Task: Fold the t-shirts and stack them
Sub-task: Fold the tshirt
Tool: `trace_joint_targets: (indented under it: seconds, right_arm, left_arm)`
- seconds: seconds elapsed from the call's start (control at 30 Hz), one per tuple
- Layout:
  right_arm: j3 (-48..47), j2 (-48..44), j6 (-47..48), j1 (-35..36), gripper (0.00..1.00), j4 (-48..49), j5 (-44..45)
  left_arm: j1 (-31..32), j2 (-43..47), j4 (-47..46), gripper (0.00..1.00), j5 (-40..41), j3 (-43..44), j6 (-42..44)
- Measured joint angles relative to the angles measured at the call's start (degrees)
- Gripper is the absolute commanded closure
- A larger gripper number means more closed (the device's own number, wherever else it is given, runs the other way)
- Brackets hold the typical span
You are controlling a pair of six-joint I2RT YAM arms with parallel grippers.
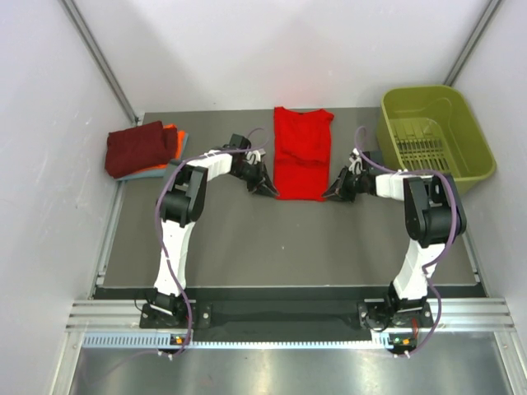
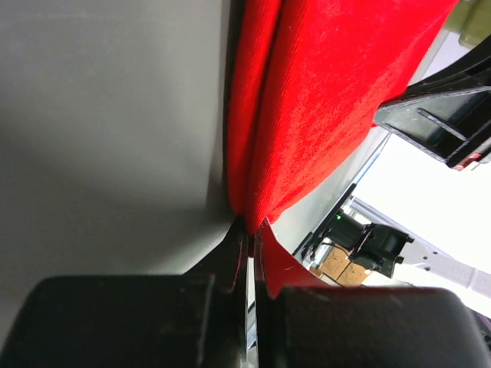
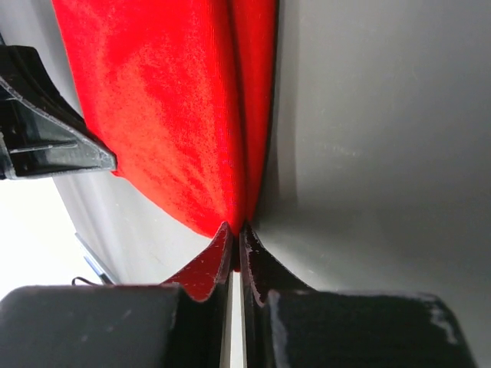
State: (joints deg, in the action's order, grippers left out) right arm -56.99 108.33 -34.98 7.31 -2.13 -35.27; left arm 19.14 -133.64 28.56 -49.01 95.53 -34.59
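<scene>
Pinching red t-shirt (image 1: 301, 152) near edge | left gripper (image 1: 268, 188) clenched on left corner | right gripper (image 1: 332, 194) clenched on right corner | basket (image 1: 436, 136) near right arm

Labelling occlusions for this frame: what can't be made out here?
- Top view: orange shirt and grey-blue shirt mostly under maroon shirt; only edges show.
- Wrist views: red shirt cut off by frame edges.
- Top view: left fingers, right fingers too small to judge grip.

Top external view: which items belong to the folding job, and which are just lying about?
Job: red t-shirt, pinched by left end effector and right end effector; maroon shirt, orange shirt, grey-blue shirt, stacked far left.
Lying about: olive-green basket, far right.
</scene>
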Motion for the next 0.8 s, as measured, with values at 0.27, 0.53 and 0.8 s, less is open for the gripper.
trace_joint_targets:
  seconds: [0.27, 0.53, 0.8]
  right_arm:
    - [1.4, -7.5, 0.0, -1.1, 1.00, -2.4, -2.1]
    - [4.7, -18.5, -0.1, -1.5, 1.00, -4.2, -3.7]
    - [5.9, -25.9, 0.5, -1.7, 1.00, -6.4, -4.5]
  left_arm:
    - [-0.4, 3.8, 2.4, 1.00, 0.0, -1.5, 2.2]
    - [-0.4, 14.5, 3.6, 1.00, 0.0, -1.7, 3.6]
    - [0.0, 21.9, 4.3, 1.00, 0.5, -2.4, 5.1]
